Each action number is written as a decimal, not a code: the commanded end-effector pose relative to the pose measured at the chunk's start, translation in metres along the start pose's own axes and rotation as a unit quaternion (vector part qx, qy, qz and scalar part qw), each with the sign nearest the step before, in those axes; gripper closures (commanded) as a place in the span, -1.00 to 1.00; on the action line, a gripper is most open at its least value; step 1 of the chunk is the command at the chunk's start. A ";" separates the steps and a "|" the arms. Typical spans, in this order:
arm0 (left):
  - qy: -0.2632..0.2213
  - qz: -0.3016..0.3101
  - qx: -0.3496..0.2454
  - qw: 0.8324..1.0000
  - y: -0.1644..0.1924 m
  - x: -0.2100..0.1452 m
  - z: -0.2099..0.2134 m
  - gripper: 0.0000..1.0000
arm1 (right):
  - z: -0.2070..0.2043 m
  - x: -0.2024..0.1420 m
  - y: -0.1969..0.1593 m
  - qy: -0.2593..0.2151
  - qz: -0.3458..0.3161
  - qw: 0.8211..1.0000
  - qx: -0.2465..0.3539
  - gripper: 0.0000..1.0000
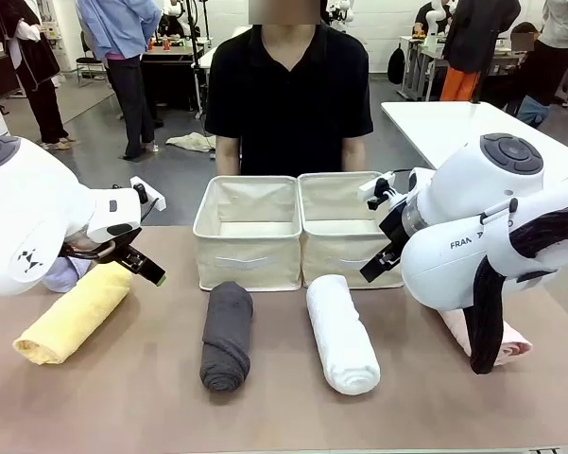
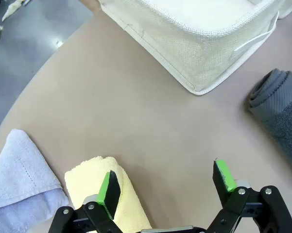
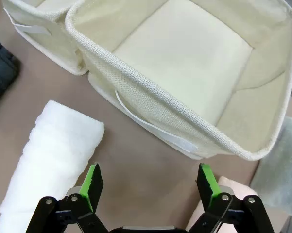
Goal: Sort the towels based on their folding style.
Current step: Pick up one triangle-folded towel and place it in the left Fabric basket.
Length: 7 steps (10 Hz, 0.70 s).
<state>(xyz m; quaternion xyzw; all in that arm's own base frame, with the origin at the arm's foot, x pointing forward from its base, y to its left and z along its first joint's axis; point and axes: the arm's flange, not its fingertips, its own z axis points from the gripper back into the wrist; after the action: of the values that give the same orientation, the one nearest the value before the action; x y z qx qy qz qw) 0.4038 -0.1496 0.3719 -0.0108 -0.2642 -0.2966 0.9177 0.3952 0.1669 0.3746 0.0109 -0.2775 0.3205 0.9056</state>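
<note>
My left claw stands wide apart with nothing between its pads. One pad hangs over the far end of the yellow towel, the other over bare table. Just left of the yellow roll lies the folded lavender towel. My right claw is spread just as wide and empty, above the strip of table between the white towel and the near wall of the right bin.

As I judge it, the sorting has not begun. Both bins look empty, the left bin included, and every towel I can see lies on the table. The yellow, the dark grey towel and the white one lie in a row on the near side. The pink towel is tucked under my right arm, and a grey-green towel lies at the right bin's near right corner. All six are left to place.

My left arm comes in low from the left, wrist tipped so the claw slants down at the yellow roll. My right arm reaches in from the right, its claw angled down towards the bins.
</note>
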 end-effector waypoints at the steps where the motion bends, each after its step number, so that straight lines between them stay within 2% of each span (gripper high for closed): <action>1: 0.000 0.000 0.000 1.000 0.000 0.000 0.000 -1.00 | 0.000 0.000 0.000 0.000 0.000 1.000 0.000 -1.00; 7: 0.000 0.000 0.000 1.000 0.000 0.000 0.000 -1.00 | 0.000 0.000 0.000 0.000 0.000 1.000 0.000 -1.00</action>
<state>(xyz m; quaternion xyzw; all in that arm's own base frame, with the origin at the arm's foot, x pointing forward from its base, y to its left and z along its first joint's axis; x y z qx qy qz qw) 0.4038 -0.1497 0.3719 -0.0108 -0.2642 -0.2966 0.9177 0.3952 0.1669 0.3746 0.0109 -0.2775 0.3205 0.9056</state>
